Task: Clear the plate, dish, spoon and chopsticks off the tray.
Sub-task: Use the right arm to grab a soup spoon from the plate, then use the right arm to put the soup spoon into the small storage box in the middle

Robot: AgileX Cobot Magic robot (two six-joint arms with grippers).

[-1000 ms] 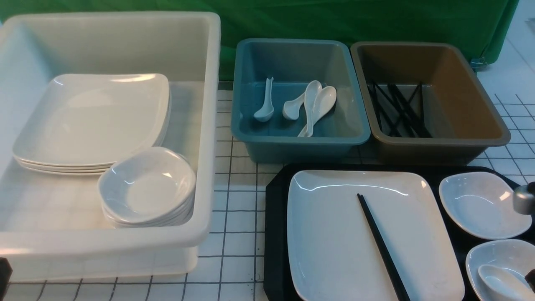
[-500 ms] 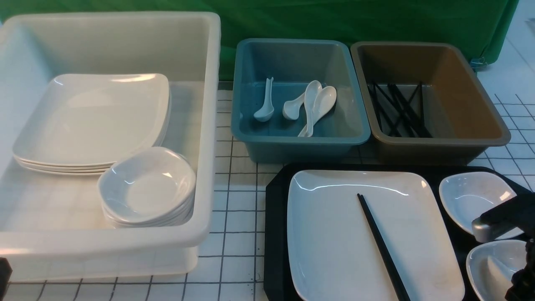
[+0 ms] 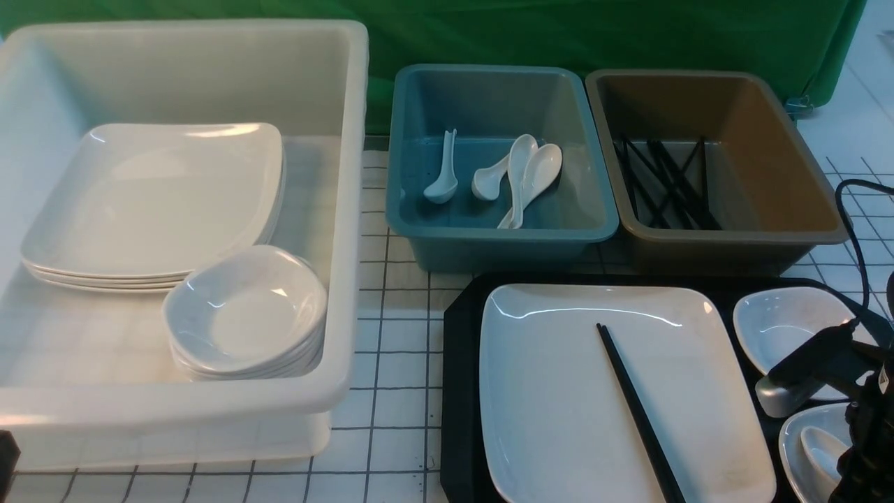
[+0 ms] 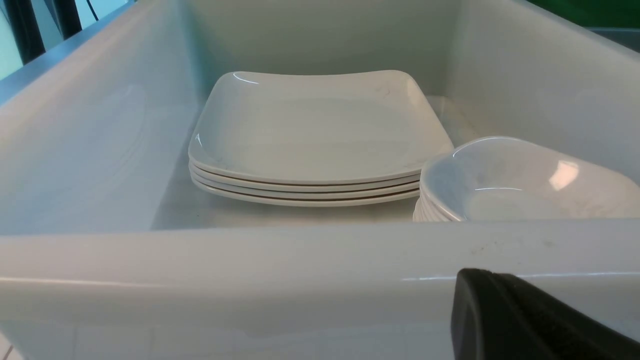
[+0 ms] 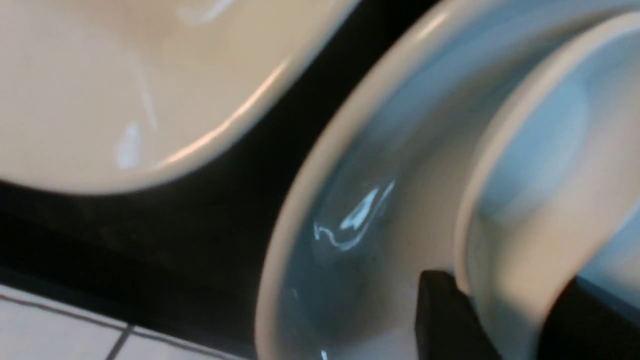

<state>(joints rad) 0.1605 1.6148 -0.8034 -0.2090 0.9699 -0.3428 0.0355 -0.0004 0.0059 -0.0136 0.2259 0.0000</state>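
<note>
The black tray (image 3: 461,335) lies at the front right. On it sits the large white plate (image 3: 559,391) with the black chopsticks (image 3: 632,405) lying across it. Beside the plate are a far small dish (image 3: 782,328) and a near small dish (image 3: 793,440) that holds the white spoon (image 3: 824,450). My right gripper (image 3: 855,468) is low over the near dish. In the right wrist view it (image 5: 510,320) is closed on the spoon, with black fingers (image 5: 440,315) on either side. My left gripper (image 4: 487,275) is shut and empty, just outside the white tub's near wall.
A big white tub (image 3: 349,209) at left holds stacked plates (image 3: 154,195) and stacked small dishes (image 3: 244,307). A blue tub (image 3: 503,237) with spoons and a brown tub (image 3: 733,244) with chopsticks stand behind the tray. A black cable (image 3: 848,209) hangs at right.
My right arm has swung in from the right edge and come down over the near dish, so its fingers now straddle the spoon. The left arm has not moved.
</note>
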